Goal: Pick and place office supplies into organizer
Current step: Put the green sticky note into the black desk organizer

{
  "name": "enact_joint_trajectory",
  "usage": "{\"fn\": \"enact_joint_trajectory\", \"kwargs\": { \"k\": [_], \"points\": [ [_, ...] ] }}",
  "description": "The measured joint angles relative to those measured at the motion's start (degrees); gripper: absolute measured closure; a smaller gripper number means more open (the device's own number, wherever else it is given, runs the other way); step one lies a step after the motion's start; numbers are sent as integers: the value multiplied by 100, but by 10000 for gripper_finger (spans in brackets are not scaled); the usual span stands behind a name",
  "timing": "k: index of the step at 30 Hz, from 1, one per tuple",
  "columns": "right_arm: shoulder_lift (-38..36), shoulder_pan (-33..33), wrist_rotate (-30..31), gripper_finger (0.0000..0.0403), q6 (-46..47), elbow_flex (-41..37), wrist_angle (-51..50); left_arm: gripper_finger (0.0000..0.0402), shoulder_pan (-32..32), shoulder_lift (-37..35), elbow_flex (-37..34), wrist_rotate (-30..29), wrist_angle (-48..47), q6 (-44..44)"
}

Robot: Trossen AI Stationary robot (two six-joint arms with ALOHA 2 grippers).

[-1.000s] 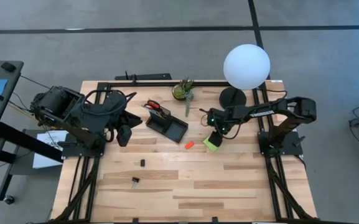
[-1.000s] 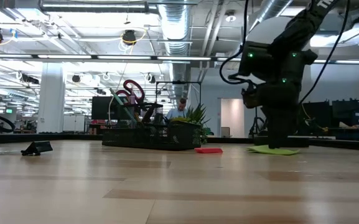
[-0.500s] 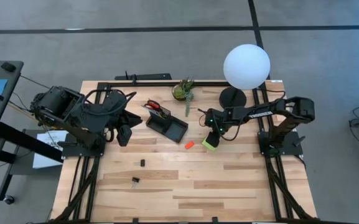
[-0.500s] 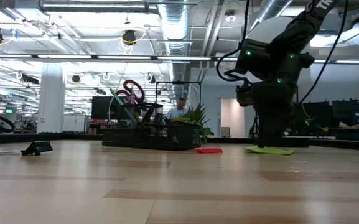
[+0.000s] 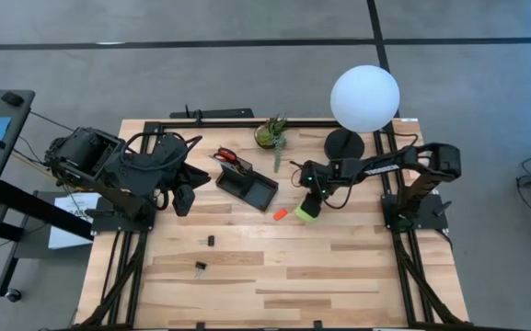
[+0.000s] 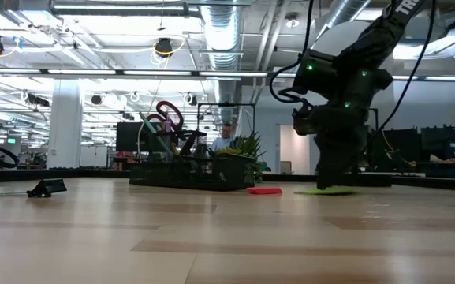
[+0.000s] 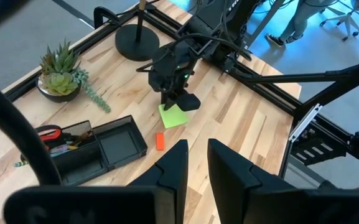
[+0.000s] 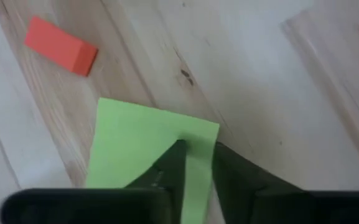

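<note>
- The right gripper (image 5: pixel 309 204) has slid left with the lime-green sticky pad (image 5: pixel 305 212) since a second ago, bringing the pad nearer the orange eraser (image 5: pixel 280 214).
- Its fingers (image 8: pixel 167 168), narrowed to a slim gap, press down on the pad's top face; whether the pad is actually pinched cannot be told.
- The pad lies flat on the table (image 5: pixel 274 276), directly under the gripper, just right of the eraser.
- The organizer (image 5: pixel 247 184), with red-handled scissors (image 5: pixel 229 156) standing in it, sits farther left.
- The left gripper (image 5: pixel 184 198) waits left of the organizer, fingers nearly together, holding nothing.
</note>
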Motion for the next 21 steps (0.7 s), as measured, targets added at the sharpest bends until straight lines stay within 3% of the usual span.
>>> {"fn": "enact_joint_trajectory", "kwargs": {
  "k": [5, 21],
  "points": [
    [50, 3, -24, 393, 3, -35, 440, 345, -1, 0, 0, -3, 0, 132],
    [-169, 14, -69, 402, 277, -52, 784, 345, -1, 72, 0, -92, -9, 138]
  ]
}}
